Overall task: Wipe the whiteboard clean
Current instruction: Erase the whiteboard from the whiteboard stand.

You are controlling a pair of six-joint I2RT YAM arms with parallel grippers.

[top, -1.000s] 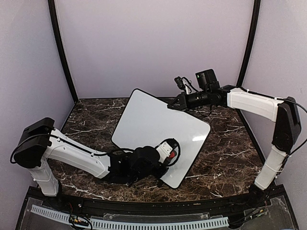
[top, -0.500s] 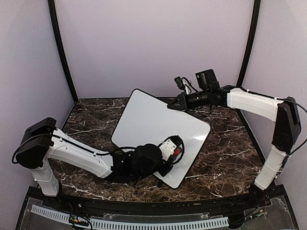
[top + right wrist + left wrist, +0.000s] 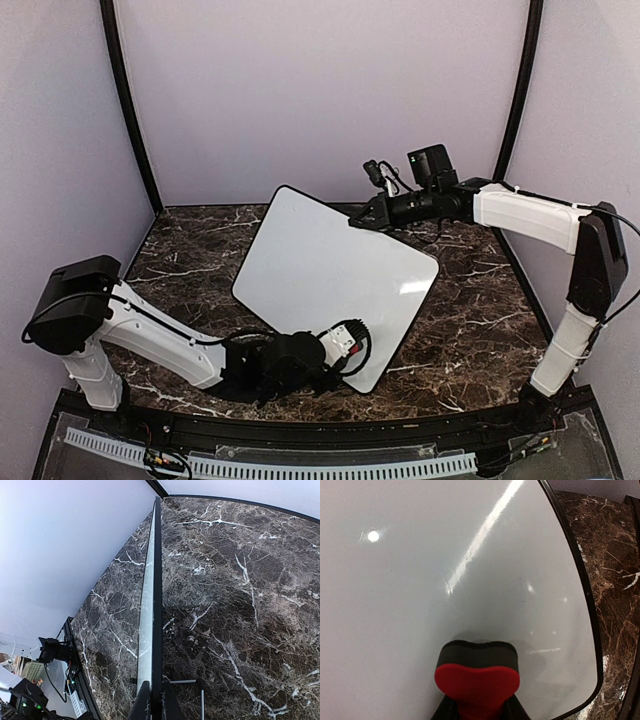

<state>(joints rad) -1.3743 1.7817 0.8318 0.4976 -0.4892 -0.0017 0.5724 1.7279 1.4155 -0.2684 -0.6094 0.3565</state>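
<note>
The whiteboard (image 3: 325, 270) lies tilted on the marble table, its white face blank. In the left wrist view it (image 3: 445, 565) fills the frame. My left gripper (image 3: 345, 345) is shut on a red eraser (image 3: 477, 680) with a black felt pad, pressed on the board near its near corner. My right gripper (image 3: 358, 222) is shut on the board's far edge. In the right wrist view the board shows edge-on (image 3: 154, 595), its black rim pinched between the fingertips (image 3: 142, 700).
The dark marble table (image 3: 470, 340) surrounds the board. Lilac walls close the back and sides. A black rail and a perforated strip (image 3: 300, 465) run along the near edge. A thin metal stand leg (image 3: 201, 700) shows beside the board.
My left gripper with the eraser went right and up the board, then slid back down toward the near corner. The right arm and the board stayed still.
</note>
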